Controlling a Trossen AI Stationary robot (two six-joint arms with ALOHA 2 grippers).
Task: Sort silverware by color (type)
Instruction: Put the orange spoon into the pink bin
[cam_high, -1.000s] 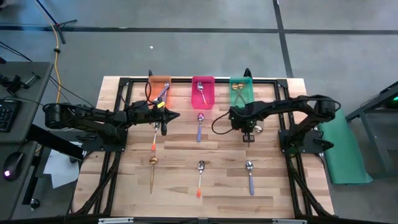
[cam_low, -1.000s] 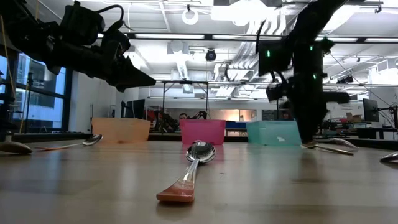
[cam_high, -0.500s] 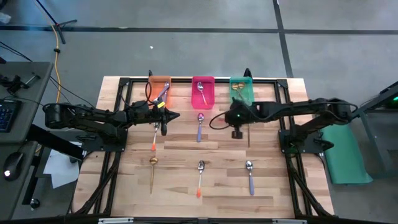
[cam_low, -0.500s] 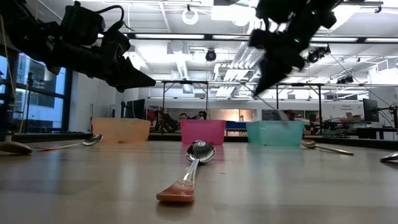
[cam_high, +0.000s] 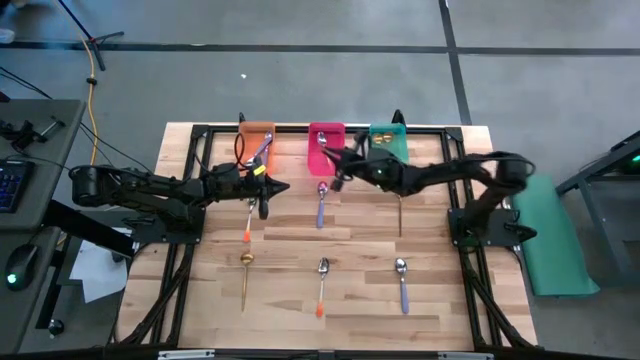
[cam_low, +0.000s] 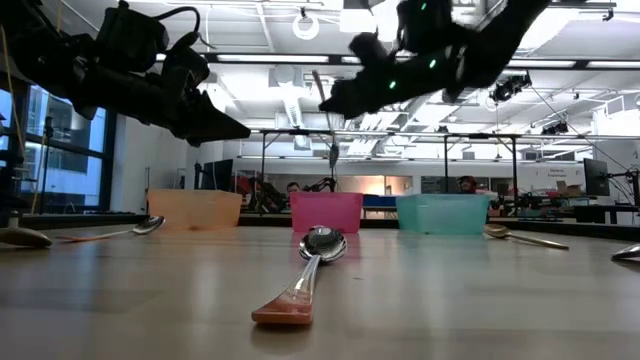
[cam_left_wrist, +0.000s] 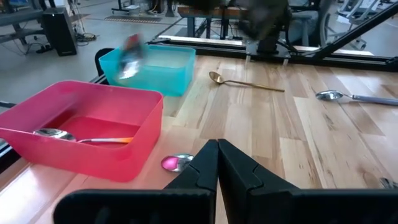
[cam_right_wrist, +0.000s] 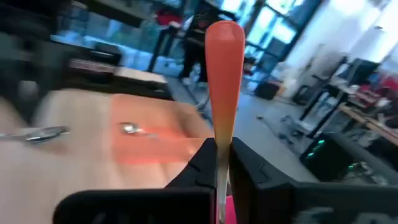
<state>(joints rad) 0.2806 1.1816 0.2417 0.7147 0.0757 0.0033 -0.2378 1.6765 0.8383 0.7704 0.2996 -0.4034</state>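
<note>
My right gripper (cam_high: 333, 165) is clamped shut on an orange-red-handled spoon (cam_right_wrist: 224, 74). It holds the spoon in the air over the near edge of the pink bin (cam_high: 340, 133), handle up and bowl hanging down. The match is right, since the pink bin already holds one orange-red spoon (cam_high: 324, 148). I judge this to be the drop step, not yet released.

Done so far:
- The orange bin (cam_high: 258, 126) has a purple-handled spoon (cam_high: 262, 148).
- The green bin (cam_high: 403, 146) has gold spoons (cam_high: 382, 141); I can't tell the count.

Left on the table are six:
- An orange-red one (cam_high: 248, 215) lies near the orange bin, just under my left gripper.
- A purple one (cam_high: 321, 203) lies just near of the pink bin.
- A gold one (cam_high: 400, 215) lies near of the green bin.
- The near row, left to right, is gold (cam_high: 245, 275), orange-red (cam_high: 322, 285) and purple (cam_high: 402, 282).

My left gripper (cam_high: 265, 195) is shut and empty, hovering near of the orange bin.

I'd put it under halfway, with more spoons on the wood than in the bins.
</note>
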